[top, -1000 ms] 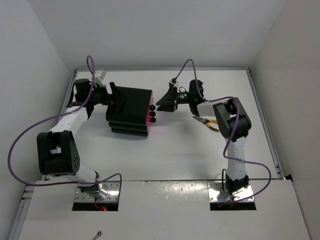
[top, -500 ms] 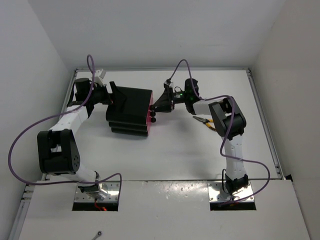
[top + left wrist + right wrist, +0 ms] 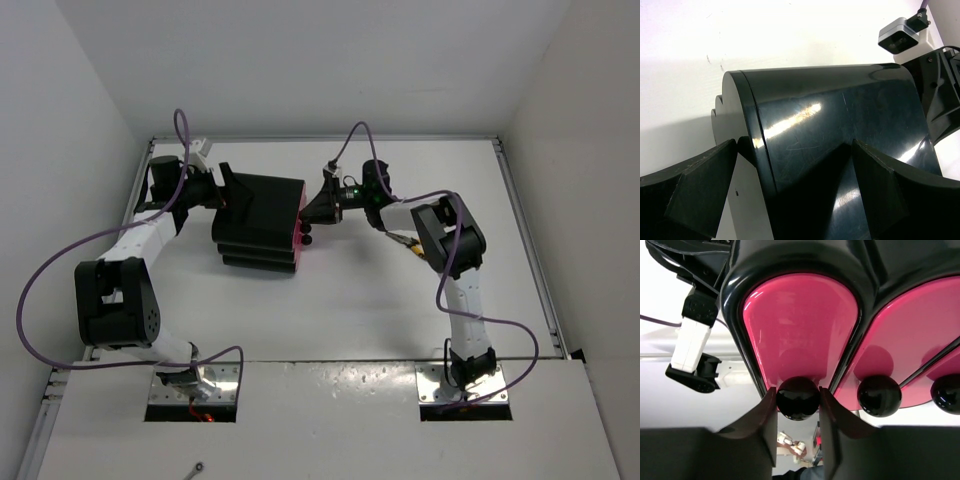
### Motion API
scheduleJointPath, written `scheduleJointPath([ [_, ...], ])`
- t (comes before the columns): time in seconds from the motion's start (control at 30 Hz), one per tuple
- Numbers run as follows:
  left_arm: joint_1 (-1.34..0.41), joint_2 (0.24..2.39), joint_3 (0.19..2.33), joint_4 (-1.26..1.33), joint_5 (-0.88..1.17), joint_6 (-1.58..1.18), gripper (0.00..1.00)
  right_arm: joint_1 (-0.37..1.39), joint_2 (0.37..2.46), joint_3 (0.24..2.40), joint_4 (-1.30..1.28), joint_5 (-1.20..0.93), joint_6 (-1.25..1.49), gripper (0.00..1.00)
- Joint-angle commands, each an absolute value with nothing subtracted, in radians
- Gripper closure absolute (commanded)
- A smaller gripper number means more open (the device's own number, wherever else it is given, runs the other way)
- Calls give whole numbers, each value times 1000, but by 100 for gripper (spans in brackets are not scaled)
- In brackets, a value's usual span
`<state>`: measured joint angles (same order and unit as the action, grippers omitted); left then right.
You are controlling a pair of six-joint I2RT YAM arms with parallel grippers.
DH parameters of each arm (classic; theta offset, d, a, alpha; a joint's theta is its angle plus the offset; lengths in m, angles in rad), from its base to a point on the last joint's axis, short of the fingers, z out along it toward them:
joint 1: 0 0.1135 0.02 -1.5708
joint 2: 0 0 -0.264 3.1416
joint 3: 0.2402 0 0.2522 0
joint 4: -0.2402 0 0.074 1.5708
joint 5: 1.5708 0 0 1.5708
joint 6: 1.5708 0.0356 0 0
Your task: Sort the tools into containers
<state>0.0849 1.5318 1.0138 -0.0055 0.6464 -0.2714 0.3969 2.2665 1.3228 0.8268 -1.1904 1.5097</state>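
Overhead view: the black cabinet (image 3: 258, 218) is standing on the far left part of the white table (image 3: 360, 310), with bare table running from it toward the near edge and toward the right wall; its pink drawers (image 3: 299, 222) are facing right; the yellow-handled pliers (image 3: 408, 244) are lying on the table right of the cabinet, well apart from it and partly under the right forearm; the left arm is stretching along the left edge and bending in behind the cabinet, its left gripper (image 3: 226, 193) sitting at the cabinet's back; the right arm is rising from its base, folding at the elbow and reaching left, so that the right gripper (image 3: 310, 212) is meeting the drawer fronts.

Left wrist view: the left gripper (image 3: 795, 150) is spread wide, its fingers (image 3: 695, 192) straddling the glossy back of the cabinet (image 3: 840, 130); whether they are pressing on it I cannot tell.

Right wrist view: the right gripper (image 3: 798, 402) is closing its fingers (image 3: 765, 412) on both sides of one round black knob (image 3: 798, 397), touching it; that knob belongs to the end drawer (image 3: 800, 325); the other two knobs (image 3: 879, 395) are sitting free beside it.
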Motion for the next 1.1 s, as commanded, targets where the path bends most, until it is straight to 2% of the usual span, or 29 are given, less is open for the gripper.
scheduleJointPath([
  [0.0,69,1621,946,-227,531,-172,0,400,2266,1374,873,-1170,1499,77],
  [0.1,69,1621,946,-227,520,-172,0,400,2266,1361,873,-1180,1499,88],
  [0.17,69,1621,946,-227,509,-172,0,391,2238,1329,873,-1190,1488,91],
  [0.5,69,1621,946,-227,509,-172,0,312,2140,1134,841,-1246,1416,95],
  [0.77,69,1621,946,-227,509,-172,0,236,2099,1100,763,-1284,1333,96],
  [0.93,69,1612,937,-227,509,-172,0,195,2077,1100,508,-1305,1152,96],
  [1.07,69,1612,937,-227,509,-172,0,173,2068,1173,202,-1305,866,96],
])
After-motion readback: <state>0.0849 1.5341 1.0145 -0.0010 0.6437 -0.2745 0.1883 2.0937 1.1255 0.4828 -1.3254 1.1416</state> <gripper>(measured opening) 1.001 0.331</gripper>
